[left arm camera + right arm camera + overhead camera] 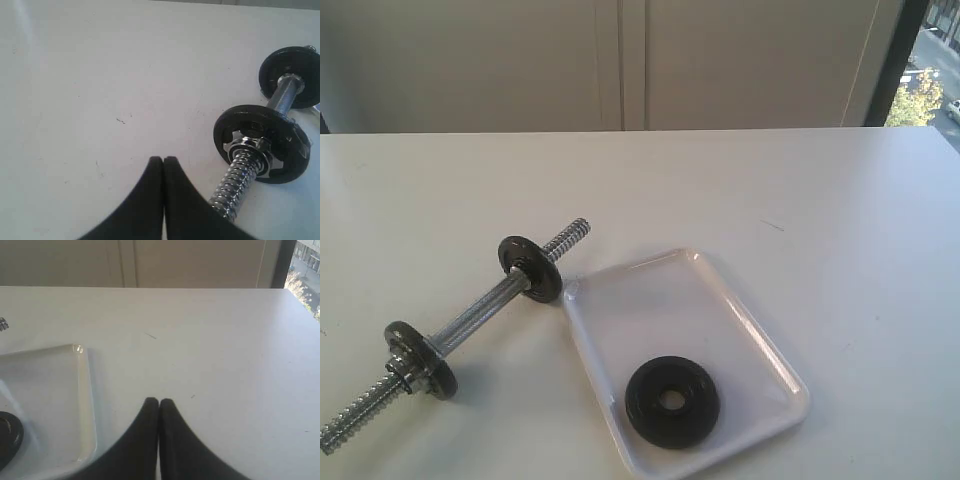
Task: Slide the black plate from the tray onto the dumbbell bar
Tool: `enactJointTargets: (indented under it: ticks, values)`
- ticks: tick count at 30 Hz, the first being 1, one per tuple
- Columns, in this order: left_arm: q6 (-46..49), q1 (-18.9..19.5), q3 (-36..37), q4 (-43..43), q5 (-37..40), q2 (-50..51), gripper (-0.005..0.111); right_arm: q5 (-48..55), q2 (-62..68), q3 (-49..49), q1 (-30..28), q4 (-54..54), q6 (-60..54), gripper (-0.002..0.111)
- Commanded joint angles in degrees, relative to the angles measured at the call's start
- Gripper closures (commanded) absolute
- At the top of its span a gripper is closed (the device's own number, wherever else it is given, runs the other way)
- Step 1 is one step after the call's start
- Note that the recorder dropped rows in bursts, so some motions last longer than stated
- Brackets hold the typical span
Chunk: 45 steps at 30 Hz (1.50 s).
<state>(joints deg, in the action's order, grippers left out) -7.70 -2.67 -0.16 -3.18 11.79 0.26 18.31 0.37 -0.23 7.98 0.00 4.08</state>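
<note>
So: nothing gripped

We see the small round black plate (672, 401) lying flat at the near end of the glossy white plastic tray (650, 300). Just left of it, the chrome threaded dumbbell bar (480, 318) lies on the white table (840, 220), carrying two dark discs (531, 268). On the left gripper (163, 160) and right gripper (158, 401), fingers are pressed together, empty.

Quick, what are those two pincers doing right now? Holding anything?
Left pincer: closed, holding nothing.
Right pincer: closed, holding nothing.
</note>
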Motion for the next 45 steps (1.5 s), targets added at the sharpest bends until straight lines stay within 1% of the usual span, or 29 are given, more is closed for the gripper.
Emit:
enactJointTargets:
  ticks: [1,17,18,20,21,26,28,40,45]
  values:
    - [0.1,0.16,0.16,-0.18,-0.19,-0.26,0.107,-0.4,-0.37,0.23,0.01,0.0,0.32,0.108]
    - [-0.02,0.16,0.16,-0.18,-0.64,-0.26,0.107,-0.4,-0.37,0.23,0.01,0.0,0.32,0.108]
    - [-0.28,0.16,0.16,-0.18,-1.89,-0.26,0.107,-0.4,-0.37,0.23,0.01,0.0,0.32,0.108]
    - [-0.28,0.16,0.16,-0.18,-6.79,-0.26,0.107,-0.4,-0.37,0.23,0.01,0.0,0.32,0.108]
    - [-0.28,0.16,0.16,-0.18,-10.96,-0.26,0.107,-0.4,-0.37,0.23,0.01,0.0,0.32,0.108]
    - [0.1,0.16,0.16,-0.18,-24.85,-0.26,0.107,-0.4,-0.37,0.23,0.01,0.0,0.32,0.108]
    - [0.1,0.16,0.16,-0.18,-26.34,-0.26,0.107,-0.4,-0.37,0.23,0.01,0.0,0.32,0.108]
    - [0.1,0.16,0.16,-0.18,-26.66,-0.26,0.107,-0.4,-0.37,0.23,0.01,0.0,0.32,0.108]
    - [-0.01,0.16,0.16,-0.18,-34.53,-0.26,0.107,-0.4,-0.37,0.23,0.01,0.0,0.32,0.108]
